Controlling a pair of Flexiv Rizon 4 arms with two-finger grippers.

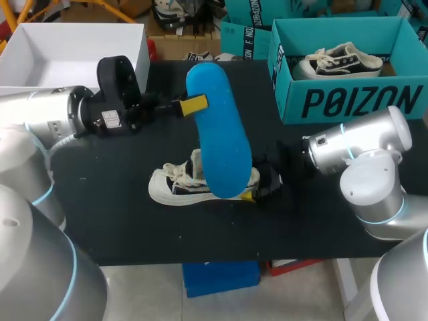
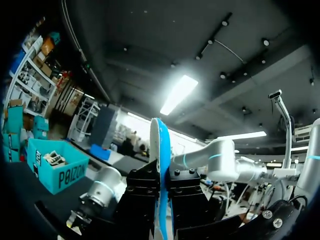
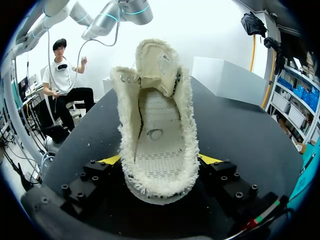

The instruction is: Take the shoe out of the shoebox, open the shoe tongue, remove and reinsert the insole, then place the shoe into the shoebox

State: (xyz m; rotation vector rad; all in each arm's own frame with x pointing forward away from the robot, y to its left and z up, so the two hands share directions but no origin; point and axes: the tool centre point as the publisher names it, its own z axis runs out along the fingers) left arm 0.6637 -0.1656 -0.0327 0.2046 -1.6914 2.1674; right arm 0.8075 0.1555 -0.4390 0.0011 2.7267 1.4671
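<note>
My left gripper (image 1: 194,105) is shut on the upper end of a blue insole (image 1: 217,134), which hangs almost upright above the shoe. In the left wrist view the insole (image 2: 162,165) stands edge-on between the black fingers. The white low-top shoe (image 1: 177,187) lies on the black table, toe pointing left. My right gripper (image 1: 257,187) grips its heel from both sides. The right wrist view looks into the shoe (image 3: 157,140): the tongue is folded forward, the bare inner sole shows, and a yellow tip presses each side of the heel.
At the back right a teal shoebox (image 1: 348,100) holds a second shoe (image 1: 338,61). A white open box (image 1: 67,50) stands at the back left, behind my left arm. Bare black tabletop (image 1: 120,221) lies in front of the shoe.
</note>
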